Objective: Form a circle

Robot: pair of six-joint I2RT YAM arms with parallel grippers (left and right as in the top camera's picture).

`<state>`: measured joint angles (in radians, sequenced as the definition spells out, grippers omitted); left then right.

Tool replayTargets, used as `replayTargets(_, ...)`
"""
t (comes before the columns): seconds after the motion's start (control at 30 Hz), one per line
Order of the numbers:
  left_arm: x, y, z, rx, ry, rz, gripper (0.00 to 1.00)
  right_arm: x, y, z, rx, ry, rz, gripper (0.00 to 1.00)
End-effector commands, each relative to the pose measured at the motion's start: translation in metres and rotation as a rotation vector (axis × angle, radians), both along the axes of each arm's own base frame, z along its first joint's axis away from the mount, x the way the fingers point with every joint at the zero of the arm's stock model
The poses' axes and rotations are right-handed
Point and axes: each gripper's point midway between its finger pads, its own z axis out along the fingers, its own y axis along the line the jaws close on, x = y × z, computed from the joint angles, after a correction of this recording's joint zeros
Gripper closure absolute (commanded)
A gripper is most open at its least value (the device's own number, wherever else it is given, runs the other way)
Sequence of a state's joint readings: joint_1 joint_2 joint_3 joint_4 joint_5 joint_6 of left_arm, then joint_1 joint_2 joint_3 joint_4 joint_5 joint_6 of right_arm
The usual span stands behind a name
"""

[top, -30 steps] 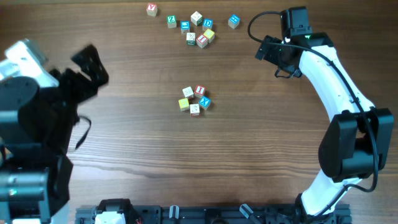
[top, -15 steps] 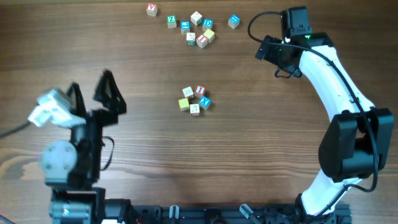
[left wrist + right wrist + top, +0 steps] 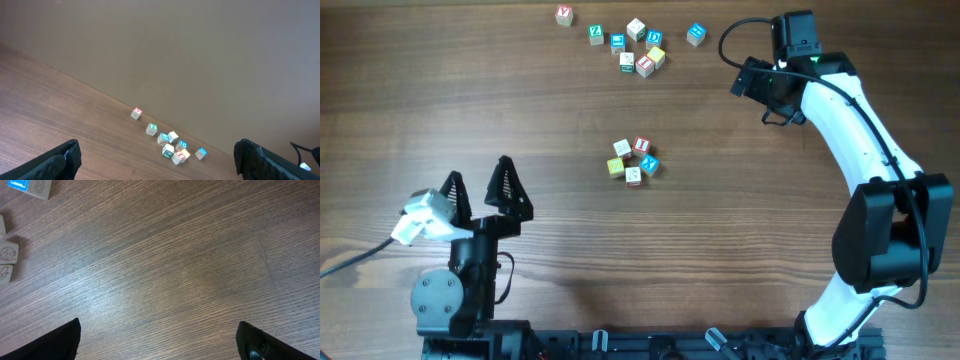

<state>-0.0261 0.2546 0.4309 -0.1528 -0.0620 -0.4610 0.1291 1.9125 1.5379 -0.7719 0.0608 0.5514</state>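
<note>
The circle (image 3: 632, 160) is a small ring of five letter cubes at the table's middle: a cream cube (image 3: 622, 148), a white one with a red letter (image 3: 641, 146), a blue X cube (image 3: 649, 165), a white one with a reddish mark (image 3: 634, 176) and a yellow one (image 3: 615, 167). My left gripper (image 3: 480, 190) stands open at the near left, well apart from the ring, with nothing between its fingers. In the left wrist view the left gripper (image 3: 160, 165) faces the far cubes, and the ring is out of frame. My right gripper (image 3: 752, 88) hovers open at the far right; in its own view the right gripper (image 3: 160, 345) spans bare wood.
Several scattered letter cubes (image 3: 630, 45) lie along the far edge, also visible as a cluster of cubes (image 3: 170, 142) from the left wrist. A blue-faced cube (image 3: 30, 186) and two pale cubes (image 3: 6, 260) sit at the right wrist view's left edge. A cable (image 3: 740, 35) loops by the right arm.
My left arm has swung down and back toward the near edge, its gripper now pointing up the table. The right arm and all cubes have stayed put.
</note>
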Motion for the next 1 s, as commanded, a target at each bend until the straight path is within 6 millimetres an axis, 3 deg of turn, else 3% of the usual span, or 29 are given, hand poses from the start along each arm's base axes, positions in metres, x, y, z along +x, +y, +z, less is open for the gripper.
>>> replayTargets(0.0,-0.005,0.001,-0.008,0.001,-0.019,0.006,0.00,0.002,-0.002,0.002,-0.016,-0.009,-0.004,0.00)
replayTargets(0.27,-0.020,0.004,0.014,-0.003,-0.186,0.016,0.00,0.002,-0.002,0.002,-0.017,-0.009,-0.004,0.00)
replayTargets(0.97,-0.023,0.001,0.008,-0.006,-0.258,0.003,0.00,0.003,-0.002,0.002,-0.017,-0.009,-0.004,0.00)
